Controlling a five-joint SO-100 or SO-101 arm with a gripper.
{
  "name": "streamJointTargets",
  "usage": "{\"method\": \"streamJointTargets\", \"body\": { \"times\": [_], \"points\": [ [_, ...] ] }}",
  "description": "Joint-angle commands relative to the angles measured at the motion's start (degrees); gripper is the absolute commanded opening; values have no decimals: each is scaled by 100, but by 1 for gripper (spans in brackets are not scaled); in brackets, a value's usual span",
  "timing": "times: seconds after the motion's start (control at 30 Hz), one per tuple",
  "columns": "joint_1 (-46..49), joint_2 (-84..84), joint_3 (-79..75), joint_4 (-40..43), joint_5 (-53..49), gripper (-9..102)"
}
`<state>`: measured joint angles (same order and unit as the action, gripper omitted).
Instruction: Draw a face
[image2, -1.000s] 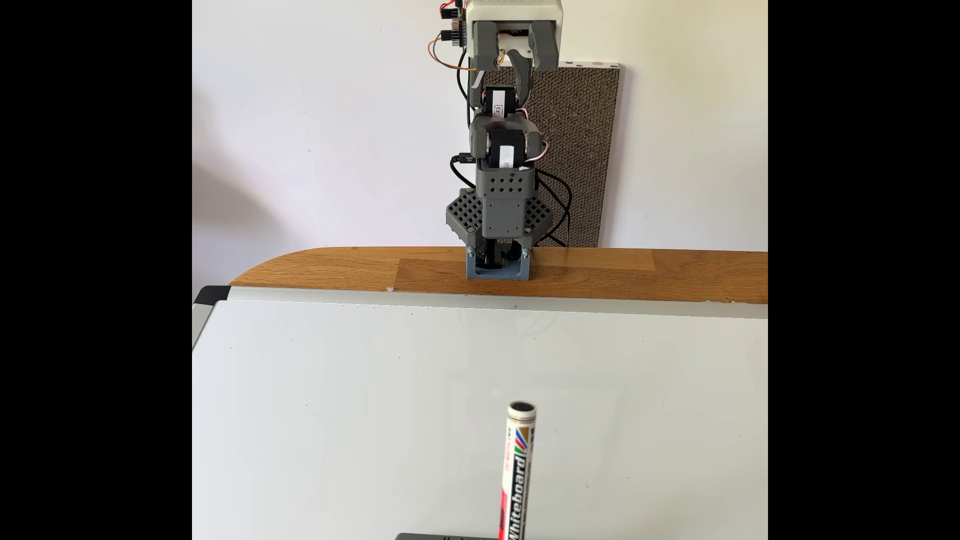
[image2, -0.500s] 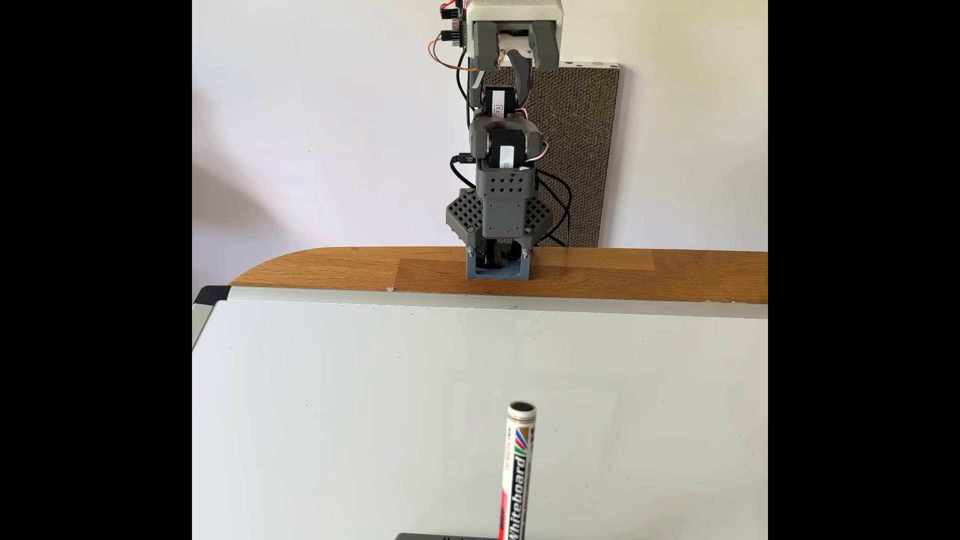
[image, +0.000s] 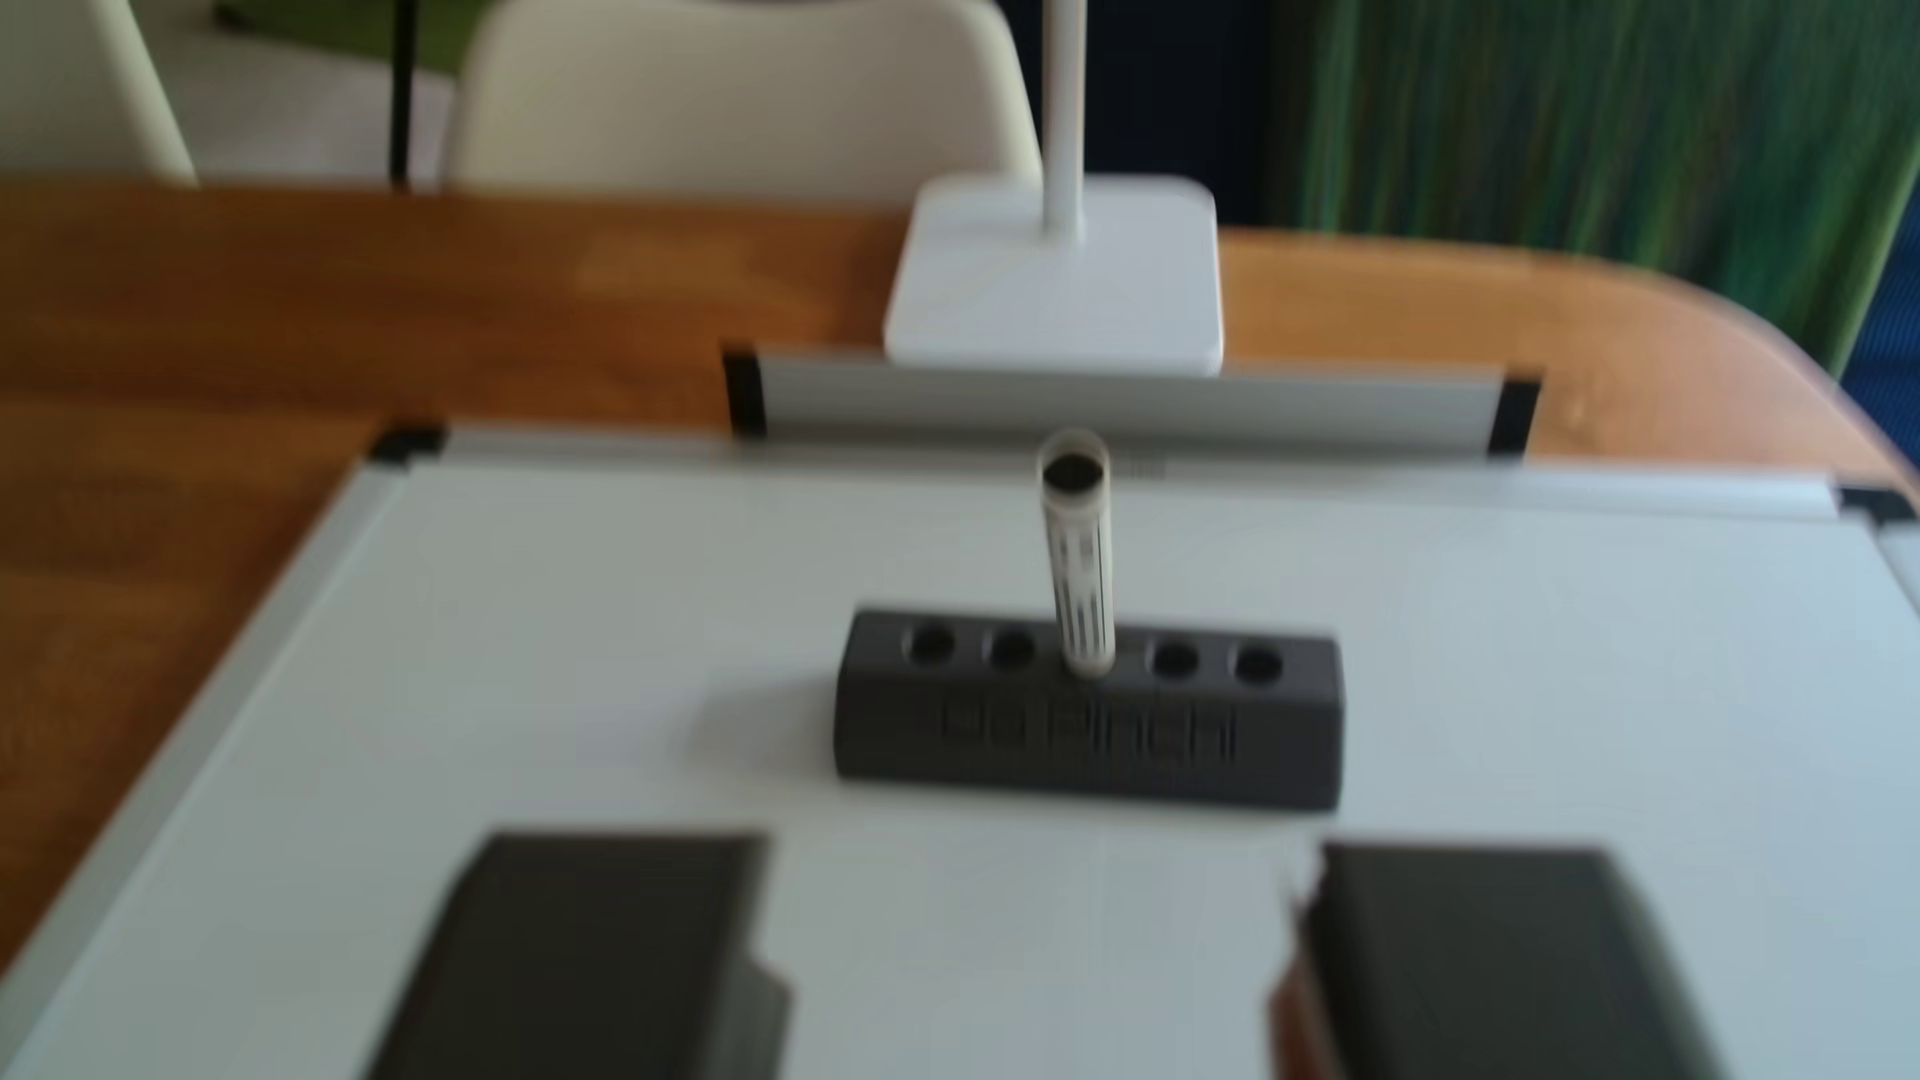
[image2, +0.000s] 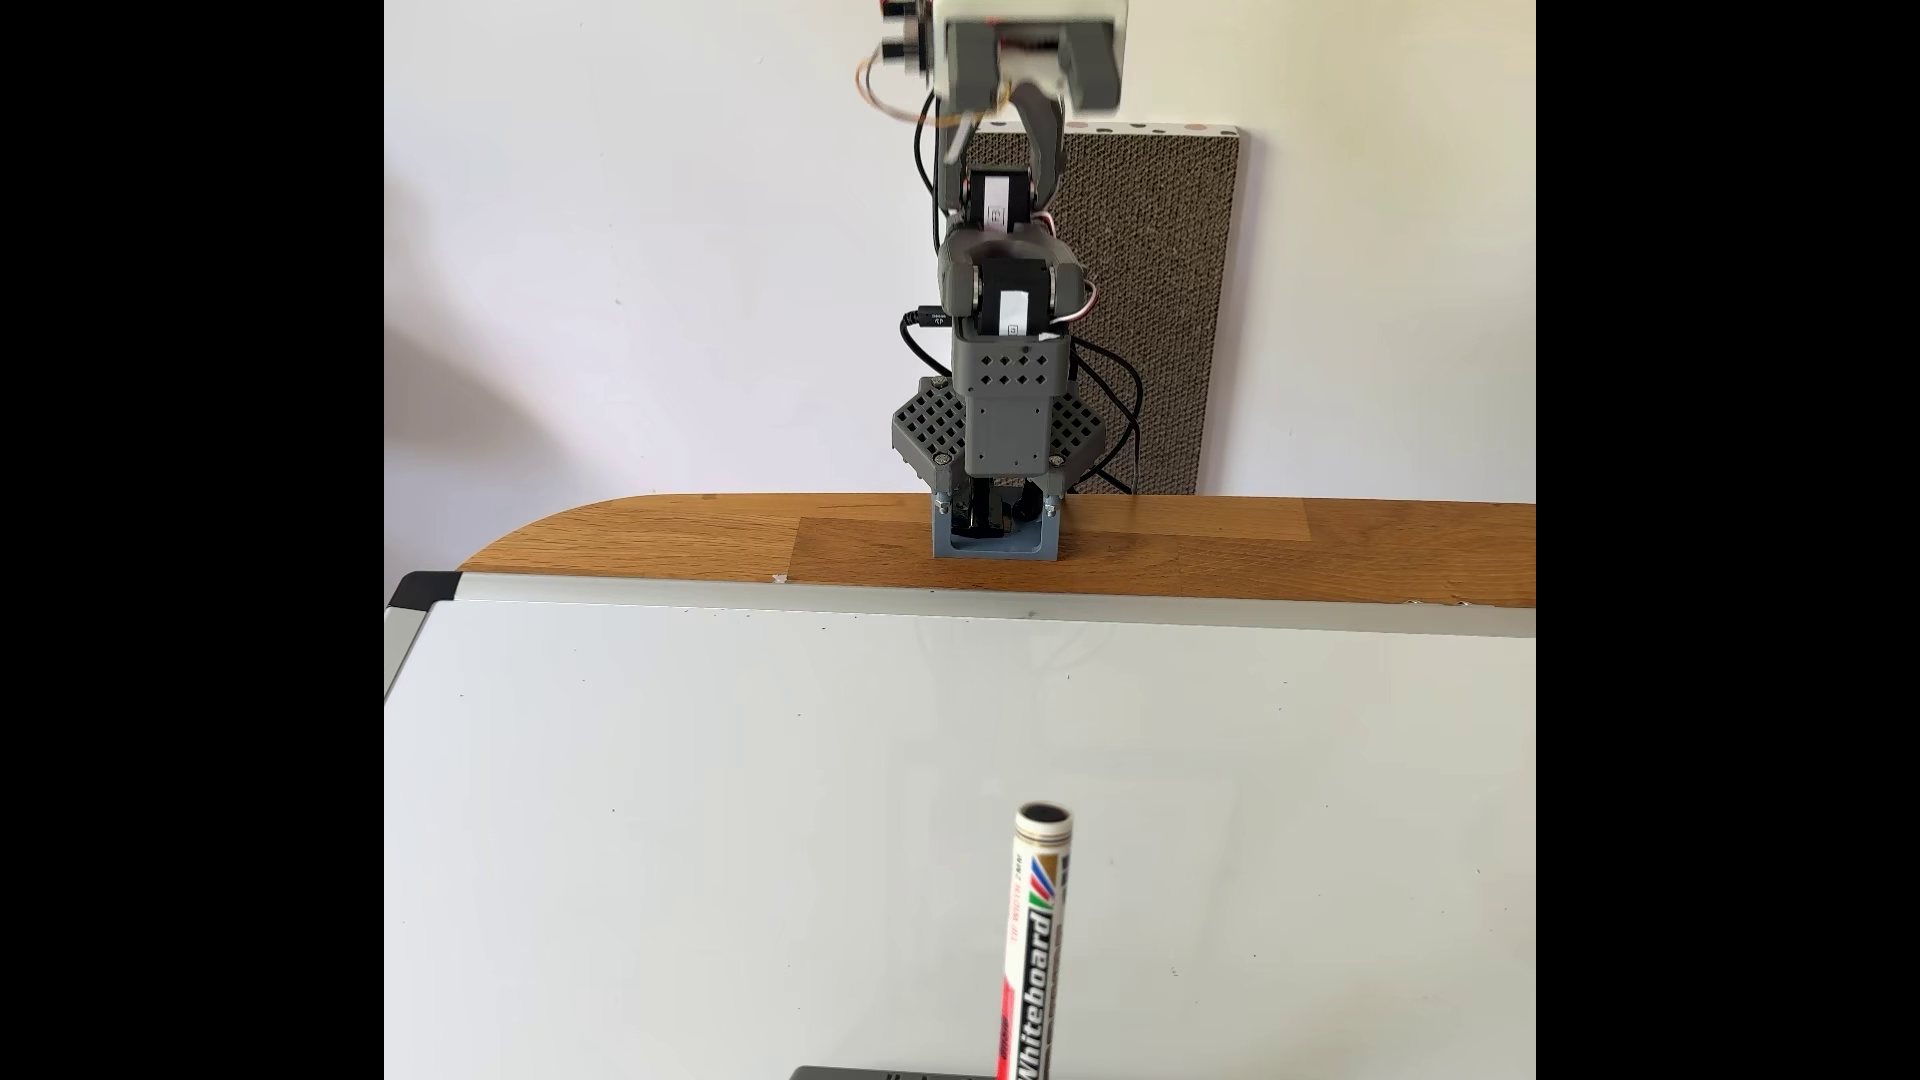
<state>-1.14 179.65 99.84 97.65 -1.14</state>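
Note:
A whiteboard marker (image: 1081, 582) (image2: 1037, 935) stands upright in the middle hole of a dark grey holder (image: 1086, 727) (image2: 883, 1072). The holder rests on a whiteboard (image: 520, 644) (image2: 727, 810) that lies flat on the table. The face is out of view; the board's surface looks blank. In the other view my gripper (image: 1039, 846) is open, its two dark fingers (image: 582, 955) wide apart, well short of the holder, with nothing between them. In the fixed view the arm stands folded upright at the table's far edge, with the gripper (image2: 1034, 68) high at the frame's top, blurred.
A white stand base (image: 1049, 280) and an aluminium rail (image: 1132, 405) lie beyond the board's far edge on the wooden table (image: 156, 363). Pale chairs and a green curtain stand behind. A brown textured panel (image2: 1153, 312) leans on the wall behind the arm.
The gripper head at the top of the fixed view has shifted slightly upward and is motion-blurred. Marker, holder and board have not moved.

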Motion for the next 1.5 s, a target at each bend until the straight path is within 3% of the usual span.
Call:
{"method": "streamJointTargets", "body": {
  "times": [0.0, 0.53, 0.77, 1.13, 1.47],
  "points": [
    [-9, -1204, -896, -642, -44, 100],
    [-44, -7233, -3779, -2206, -334, 100],
    [18, -9088, -5010, -2338, -343, 100],
    [281, -10775, -6152, -2408, -545, 100],
    [229, -10942, -6161, -1635, -536, 100]
  ]
}}
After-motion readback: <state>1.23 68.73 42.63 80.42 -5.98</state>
